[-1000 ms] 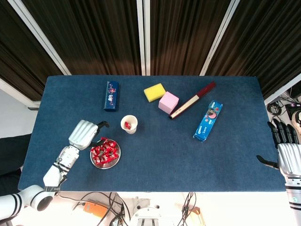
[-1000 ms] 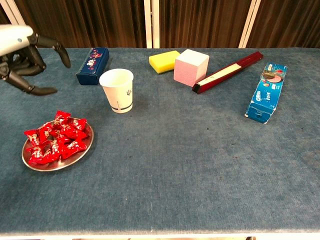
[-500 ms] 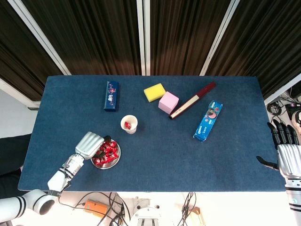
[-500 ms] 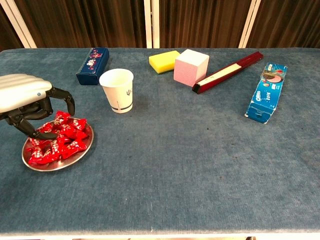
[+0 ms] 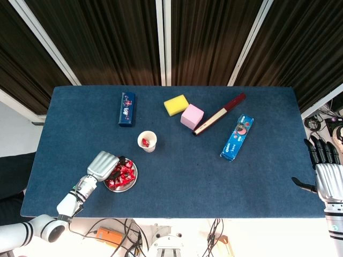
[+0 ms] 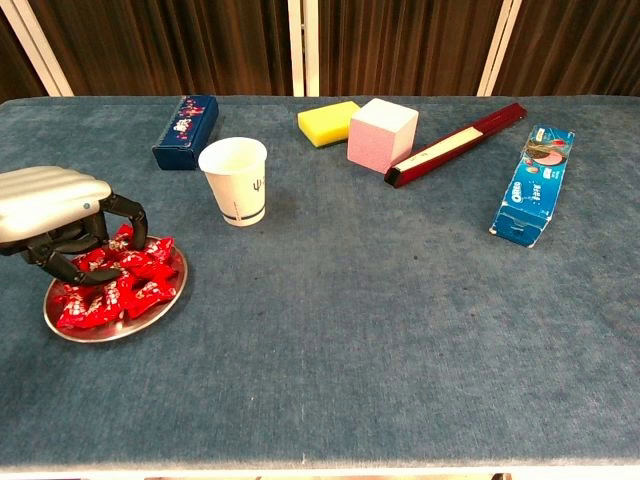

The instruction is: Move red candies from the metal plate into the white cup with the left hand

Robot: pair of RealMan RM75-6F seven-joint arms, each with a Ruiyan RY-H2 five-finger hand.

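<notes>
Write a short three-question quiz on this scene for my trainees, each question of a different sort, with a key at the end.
1. True or false: the white paper cup already holds a red candy.
2. Multiple choice: the left hand is (A) over the white paper cup, (B) down on the red wrapped candies in the round metal plate, (C) on the pink cube.
3. Fill in: the flat yellow sponge lies beside the ____ cube.

Key
1. True: the head view shows red inside the cup.
2. B: its fingers curl into the pile; whether a candy is gripped cannot be told.
3. Pink.
</notes>
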